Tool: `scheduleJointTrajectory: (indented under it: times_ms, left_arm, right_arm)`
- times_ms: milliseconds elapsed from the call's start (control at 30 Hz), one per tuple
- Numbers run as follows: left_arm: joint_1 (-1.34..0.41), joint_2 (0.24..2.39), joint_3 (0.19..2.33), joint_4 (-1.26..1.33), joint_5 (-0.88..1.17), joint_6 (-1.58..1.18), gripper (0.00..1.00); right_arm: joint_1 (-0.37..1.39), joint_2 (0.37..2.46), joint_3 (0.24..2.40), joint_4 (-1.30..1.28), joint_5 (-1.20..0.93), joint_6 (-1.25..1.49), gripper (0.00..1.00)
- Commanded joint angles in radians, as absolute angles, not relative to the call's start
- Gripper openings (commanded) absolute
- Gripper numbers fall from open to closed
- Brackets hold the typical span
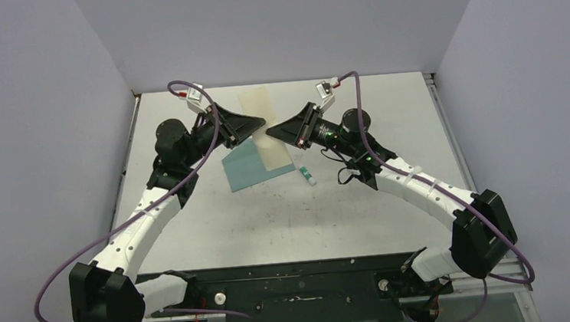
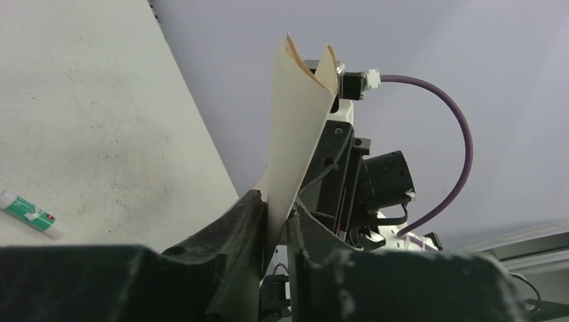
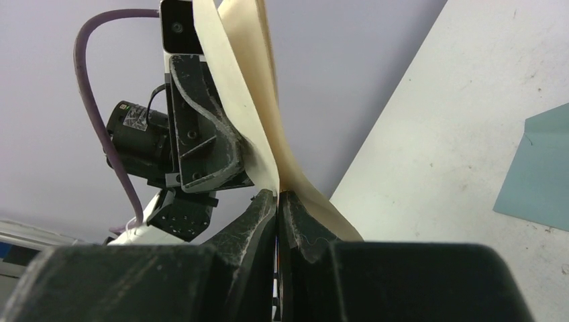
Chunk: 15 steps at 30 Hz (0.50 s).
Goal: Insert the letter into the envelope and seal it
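Top external shows me both hands meeting on the letter point(image 1: 256, 105), lifted off the table point(image 1: 348, 217) just over the far right corner of the envelope point(image 1: 245, 168). The left hand point(image 1: 260, 124) is clamped on one edge and the right hand point(image 1: 272, 131) on the opposite one (both wrist views show the sheet bowed double). I'd judge this is the folding step, with nothing inserted yet. Next I need a flat crease, then to line the sheet up with the envelope's opening, whose flap I can't make out.
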State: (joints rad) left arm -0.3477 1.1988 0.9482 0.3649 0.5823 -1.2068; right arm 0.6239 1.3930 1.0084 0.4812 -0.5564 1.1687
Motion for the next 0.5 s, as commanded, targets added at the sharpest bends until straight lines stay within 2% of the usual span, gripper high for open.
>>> scheduleJointTrajectory:
  times_ms: [0, 67, 133, 200, 300, 367, 467]
  left_arm:
    - [-0.338, 1.182, 0.977, 0.345, 0.592, -1.15, 0.12]
    - [-0.334, 1.178, 0.983, 0.318, 0.587, -1.137, 0.05]
    - [-0.329, 1.174, 0.985, 0.304, 0.586, -1.133, 0.0]
    - [-0.326, 1.171, 0.987, 0.297, 0.59, -1.133, 0.0]
    - [-0.321, 1.167, 0.995, 0.283, 0.599, -1.134, 0.0]
    - [-0.318, 1.166, 0.999, 0.279, 0.608, -1.134, 0.0]
    - [-0.315, 1.167, 1.002, 0.285, 0.63, -1.149, 0.0]
  right_arm:
    - [0.632, 1.38, 1.017, 0.513, -0.563, 1.161, 0.05]
    - [0.632, 1.374, 1.022, 0.494, -0.565, 1.138, 0.05]
    - [0.632, 1.367, 1.036, 0.467, -0.576, 1.108, 0.12]
    - [0.628, 1.357, 1.048, 0.436, -0.591, 1.071, 0.32]
    - [0.62, 1.331, 1.07, 0.377, -0.598, 1.004, 0.67]
    - [0.613, 1.307, 1.082, 0.324, -0.59, 0.95, 0.78]
    - [0.605, 1.294, 1.097, 0.258, -0.561, 0.886, 0.86]
